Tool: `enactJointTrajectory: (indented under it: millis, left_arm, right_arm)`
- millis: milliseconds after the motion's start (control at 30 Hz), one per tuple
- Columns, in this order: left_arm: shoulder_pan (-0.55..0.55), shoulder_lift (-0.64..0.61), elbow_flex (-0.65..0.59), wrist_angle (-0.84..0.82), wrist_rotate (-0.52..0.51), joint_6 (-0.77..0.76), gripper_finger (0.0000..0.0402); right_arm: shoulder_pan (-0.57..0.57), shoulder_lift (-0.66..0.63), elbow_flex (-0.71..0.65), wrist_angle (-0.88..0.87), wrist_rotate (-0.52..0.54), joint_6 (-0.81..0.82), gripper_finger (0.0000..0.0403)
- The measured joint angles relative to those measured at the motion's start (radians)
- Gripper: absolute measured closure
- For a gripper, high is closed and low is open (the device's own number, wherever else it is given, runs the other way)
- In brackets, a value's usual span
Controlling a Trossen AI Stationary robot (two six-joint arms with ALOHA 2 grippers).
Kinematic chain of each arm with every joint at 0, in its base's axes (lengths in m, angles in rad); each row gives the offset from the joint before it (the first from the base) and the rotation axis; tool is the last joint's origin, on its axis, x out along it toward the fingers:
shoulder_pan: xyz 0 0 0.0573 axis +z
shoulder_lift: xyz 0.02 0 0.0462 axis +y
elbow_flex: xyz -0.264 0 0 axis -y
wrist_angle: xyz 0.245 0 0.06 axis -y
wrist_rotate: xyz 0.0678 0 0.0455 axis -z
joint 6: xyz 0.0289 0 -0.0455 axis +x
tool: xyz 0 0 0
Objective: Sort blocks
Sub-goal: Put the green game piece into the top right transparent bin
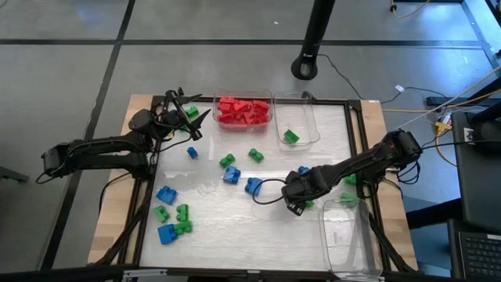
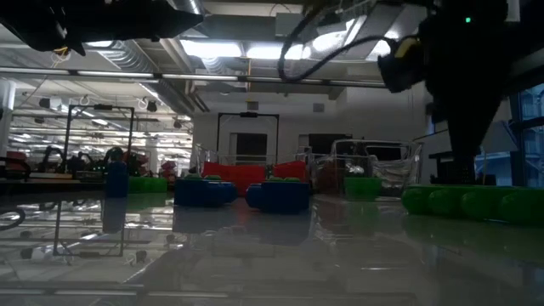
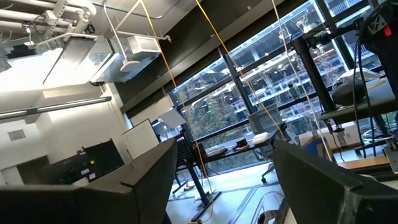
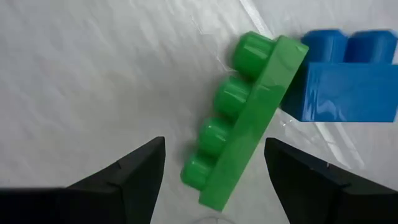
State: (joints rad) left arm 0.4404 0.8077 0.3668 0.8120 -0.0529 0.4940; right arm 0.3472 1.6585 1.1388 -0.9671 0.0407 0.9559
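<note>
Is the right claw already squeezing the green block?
No, the right claw is open, with the green block below its fingers and neither finger touching it.

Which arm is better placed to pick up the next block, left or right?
The right. Its right gripper hangs open directly over a green block leaning on a blue block. The left gripper is raised at the table's far left corner, aimed off the table.
</note>
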Motion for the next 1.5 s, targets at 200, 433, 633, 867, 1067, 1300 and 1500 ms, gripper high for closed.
enactJointTrajectory:
  millis: [200, 433, 633, 867, 1067, 1300, 1500]
  left_arm:
    - [0.000, 0.000, 0.000, 0.000, 0.000, 0.003, 0.0149]
    - [0.000, 0.000, 0.000, 0.000, 0.000, 0.004, 0.0149]
    - [0.000, 0.000, 0.000, 0.000, 0.000, 0.004, 0.0149]
    - [0.000, 0.000, 0.000, 0.000, 0.000, 0.004, 0.0149]
    - [0.000, 0.000, 0.000, 0.000, 0.000, 0.004, 0.0149]
    - [0.000, 0.000, 0.000, 0.000, 0.000, 0.004, 0.0149]
    - [0.000, 0.000, 0.000, 0.000, 0.000, 0.004, 0.0149]
  right_arm:
    - [-0.001, 0.000, -0.065, 0.044, 0.050, 0.041, 0.0130]
    - [-0.001, 0.000, -0.102, 0.112, 0.080, 0.047, 0.0130]
    - [-0.001, 0.000, -0.137, 0.167, 0.083, 0.047, 0.0130]
    - [-0.001, 0.000, -0.203, 0.200, 0.098, 0.064, 0.0130]
    - [-0.001, 0.000, -0.219, 0.224, 0.152, 0.033, 0.0132]
    - [-0.001, 0.000, -0.219, 0.210, 0.192, 0.001, 0.0199]
    - [-0.001, -0.001, -0.217, 0.207, 0.184, -0.022, 0.0252]
